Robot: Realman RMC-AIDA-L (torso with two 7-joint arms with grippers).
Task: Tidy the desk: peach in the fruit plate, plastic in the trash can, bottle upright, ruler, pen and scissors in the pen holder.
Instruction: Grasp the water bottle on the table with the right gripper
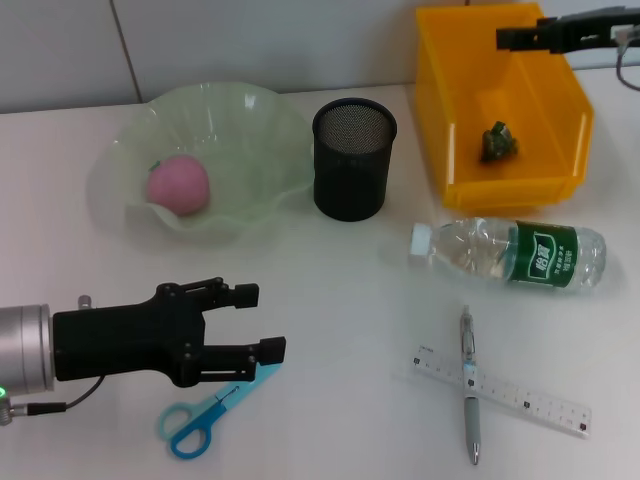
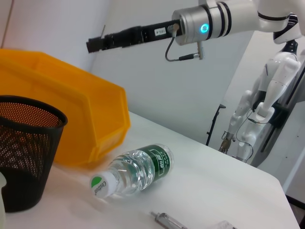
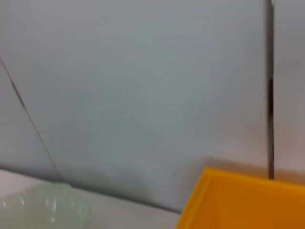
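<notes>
Hovering spread-fingered and empty at the frame's lower left, the left hand (image 1: 250,322) is sitting just above the scissors (image 1: 210,409), their blades angling up-right beneath its fingertips.

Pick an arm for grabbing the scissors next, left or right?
Left, likely. The left hand hangs open directly above the scissors at the near left of the desk. The right hand is over the far yellow bin, across the table.
</notes>
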